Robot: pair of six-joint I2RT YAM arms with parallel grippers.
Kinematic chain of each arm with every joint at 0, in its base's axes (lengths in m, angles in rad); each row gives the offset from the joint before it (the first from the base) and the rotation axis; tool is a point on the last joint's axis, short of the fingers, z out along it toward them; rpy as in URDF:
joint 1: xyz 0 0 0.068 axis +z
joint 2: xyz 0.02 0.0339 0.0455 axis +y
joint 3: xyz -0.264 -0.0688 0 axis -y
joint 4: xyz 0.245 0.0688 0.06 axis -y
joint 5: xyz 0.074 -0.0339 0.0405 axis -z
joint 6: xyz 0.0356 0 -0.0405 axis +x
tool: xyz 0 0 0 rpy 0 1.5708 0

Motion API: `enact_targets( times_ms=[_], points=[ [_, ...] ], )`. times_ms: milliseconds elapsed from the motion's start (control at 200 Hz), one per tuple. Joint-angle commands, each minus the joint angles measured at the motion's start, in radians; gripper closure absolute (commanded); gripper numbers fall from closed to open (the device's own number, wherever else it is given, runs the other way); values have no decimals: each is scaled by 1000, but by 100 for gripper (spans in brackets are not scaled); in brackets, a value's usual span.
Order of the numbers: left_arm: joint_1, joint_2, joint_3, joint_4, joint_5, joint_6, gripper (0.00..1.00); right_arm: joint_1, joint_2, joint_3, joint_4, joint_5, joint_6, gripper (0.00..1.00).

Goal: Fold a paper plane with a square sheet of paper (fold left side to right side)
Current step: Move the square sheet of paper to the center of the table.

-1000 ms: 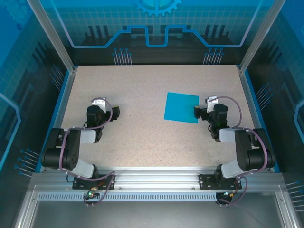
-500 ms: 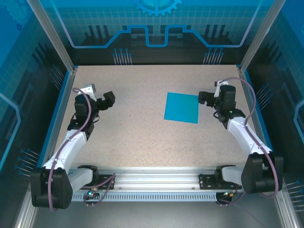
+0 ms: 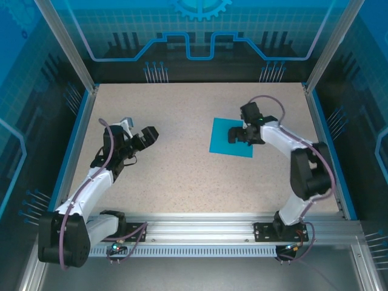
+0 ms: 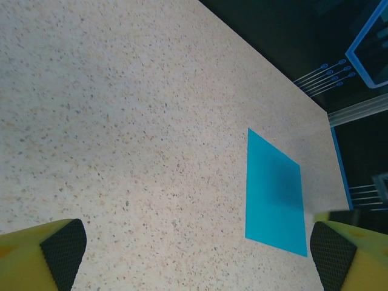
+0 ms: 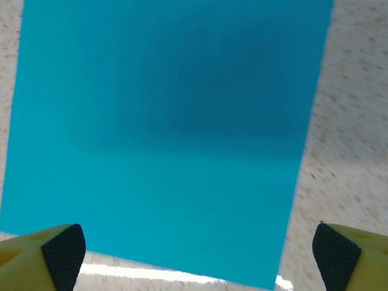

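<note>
The open right gripper [image 3: 235, 134] hovers over the teal-blue square sheet of paper [image 3: 220, 143], centre-right; the left gripper [image 3: 148, 137] gapes empty mid-left.

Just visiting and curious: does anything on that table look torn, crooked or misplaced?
Nothing stands out. The square sheet of paper lies flat and unfolded on the table, with no visible tears; the open right gripper hangs over it.

Lighting: bright, even, overhead. Soft shadow at centre of the square sheet of paper [image 5: 170, 115]; white glare strip just below its lower edge.
</note>
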Motion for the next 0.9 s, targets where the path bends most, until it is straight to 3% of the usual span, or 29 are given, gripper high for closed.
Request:
enact_targets(
  times_ms=[0,265,595,895],
  points=[
    [-12,12,13,-3,26,-23,1,36,127,124,-78,46,27,0],
    [-22,7,32,-37,9,-8,1,68,324,270,-128,35,62,0],
    [-24,7,39,-51,-13,0,1,165,310,218,-131,-6,115,0],
    [-24,23,45,-63,-17,-6,1,329,245,113,-75,-65,294,0]
  ],
)
